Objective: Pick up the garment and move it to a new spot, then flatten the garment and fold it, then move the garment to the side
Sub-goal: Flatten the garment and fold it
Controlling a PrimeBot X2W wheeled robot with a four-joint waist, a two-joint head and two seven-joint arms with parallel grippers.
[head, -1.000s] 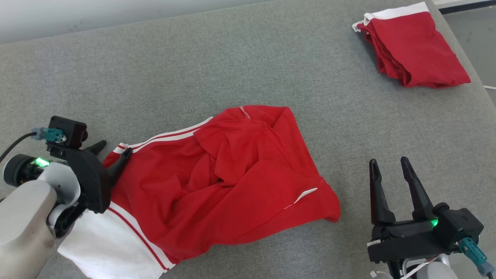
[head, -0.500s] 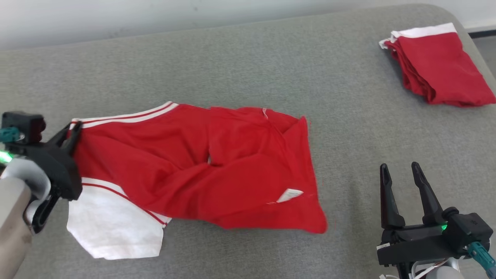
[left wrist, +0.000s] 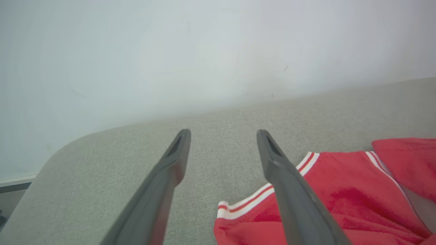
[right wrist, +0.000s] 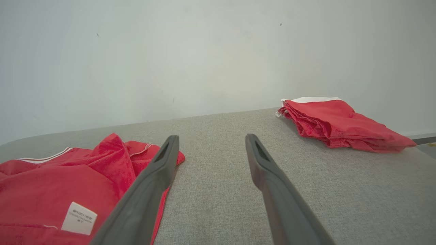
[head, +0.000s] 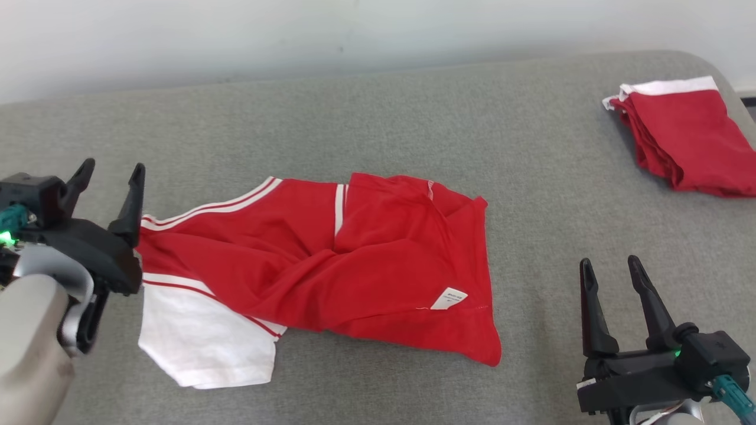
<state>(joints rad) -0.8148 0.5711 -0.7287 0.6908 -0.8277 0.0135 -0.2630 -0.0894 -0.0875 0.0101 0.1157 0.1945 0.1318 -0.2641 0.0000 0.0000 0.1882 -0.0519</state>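
Crumpled red shirt (head: 331, 260) on the grey pad (head: 413, 118). Left gripper (head: 112, 171), jaws spread, just beside its striped sleeve; right gripper (head: 609, 264), jaws spread, near its hem.

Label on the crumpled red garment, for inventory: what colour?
White fabric label, tiny dark print; clearest in right wrist view.

Black left tool (head: 113, 166), pale forearm (head: 29, 348), green light (head: 7, 238)

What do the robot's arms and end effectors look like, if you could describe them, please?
The left end effector and right end effector are matte black, each with two long tapered fingers on a blocky black base. Each carries a small green light and a teal cable plug. The left forearm is a smooth pale grey shell.
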